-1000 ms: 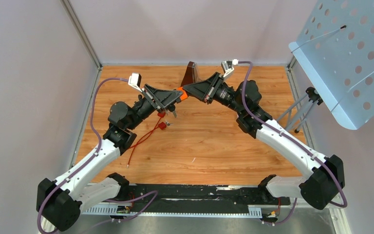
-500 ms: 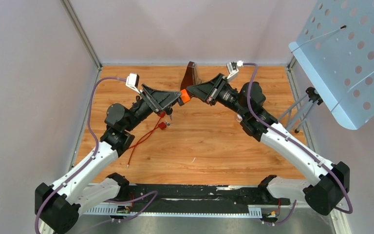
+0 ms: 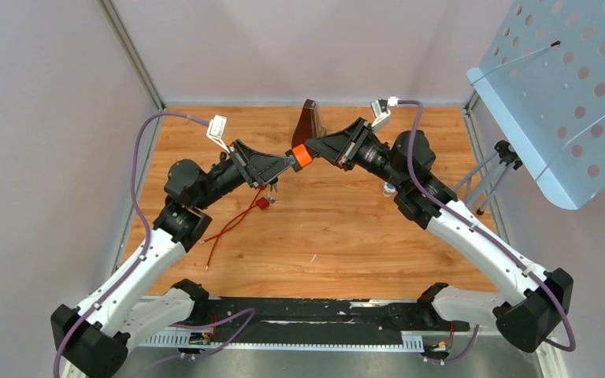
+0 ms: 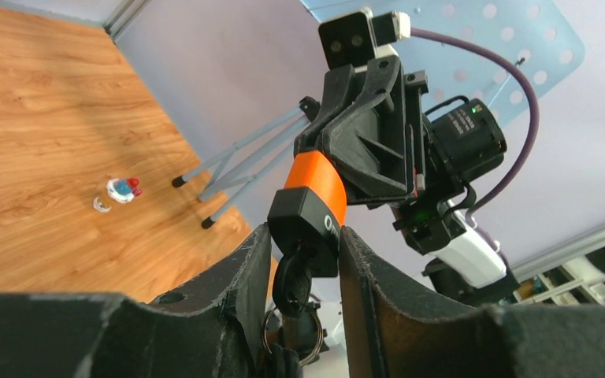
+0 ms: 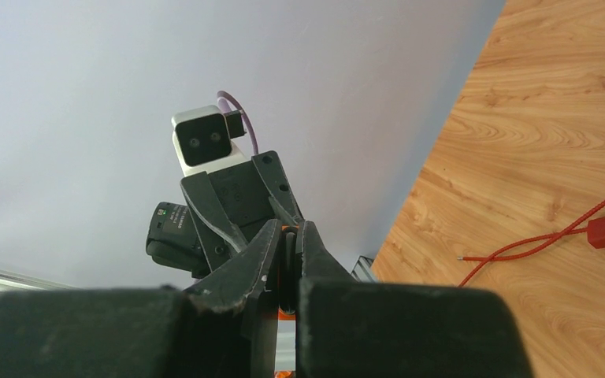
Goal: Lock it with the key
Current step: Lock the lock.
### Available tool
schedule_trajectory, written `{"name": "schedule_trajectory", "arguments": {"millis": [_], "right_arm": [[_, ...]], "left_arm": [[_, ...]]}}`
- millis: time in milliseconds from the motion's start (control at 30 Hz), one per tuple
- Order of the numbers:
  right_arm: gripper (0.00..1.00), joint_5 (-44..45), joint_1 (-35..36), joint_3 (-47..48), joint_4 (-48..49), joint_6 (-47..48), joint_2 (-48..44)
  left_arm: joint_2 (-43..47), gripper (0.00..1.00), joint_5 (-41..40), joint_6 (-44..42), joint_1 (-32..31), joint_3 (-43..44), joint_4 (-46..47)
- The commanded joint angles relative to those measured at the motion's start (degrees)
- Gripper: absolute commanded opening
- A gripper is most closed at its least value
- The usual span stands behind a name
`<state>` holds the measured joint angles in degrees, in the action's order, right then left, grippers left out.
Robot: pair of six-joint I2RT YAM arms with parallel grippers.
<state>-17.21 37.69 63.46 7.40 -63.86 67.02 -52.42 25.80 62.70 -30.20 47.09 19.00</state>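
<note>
The wood-grain table [image 3: 347,236] lies under both arms, which lean in from either side and meet in the air above its far half, so that lock and key sit on one line with room to twist.

The right gripper [image 3: 315,149] is pressed tight on the orange-and-black padlock [image 4: 312,189]. It clamps the thin shackle and leaves the black base with the keyhole facing outward, which I judge is meant to brace the lock against the turn.

The left gripper [image 4: 303,244] comes up from the opposite side. Its fingers [image 4: 244,268] stand a little apart, bracketing the padlock's black base and the black-headed key [image 4: 291,282], which already sits in the keyhole with a metal ring [image 4: 309,337] hanging below. The key head lies against one finger. I cannot tell whether the other finger presses it, so the grip is unproven.

A loose red cable [image 3: 232,220] with a small red tag [image 3: 263,202] lies on the table below the left gripper, apart from the lock.

The step in hand looks like seating the grip on the key before turning it.
</note>
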Motion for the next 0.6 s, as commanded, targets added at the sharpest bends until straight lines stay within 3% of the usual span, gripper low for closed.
{"name": "schedule_trajectory", "arguments": {"millis": [0, 267, 433, 533, 567], "right_arm": [[0.00, 1.2, -0.5, 3.5, 2.3, -0.3, -2.1], [0.00, 1.2, -0.6, 3.1, 3.0, 1.2, -3.8], [0.00, 0.5, -0.6, 2.8, 3.3, 0.2, -3.9], [0.00, 0.1, -0.6, 3.2, 3.3, 0.6, -3.4], [0.00, 0.2, -0.6, 3.2, 3.3, 0.7, -3.4]], "left_arm": [[1.3, 0.43, 4.5, -4.5, 0.2, 2.4, -0.1], [2.9, 0.48, 7.1, -4.0, 1.3, 0.4, 2.5], [3.9, 0.25, 5.6, -4.3, 2.4, -0.6, 0.9], [4.7, 0.03, 4.7, -4.0, 3.0, -1.8, 1.4], [4.8, 0.01, 4.6, -4.0, 3.1, -1.8, 1.2]]}}
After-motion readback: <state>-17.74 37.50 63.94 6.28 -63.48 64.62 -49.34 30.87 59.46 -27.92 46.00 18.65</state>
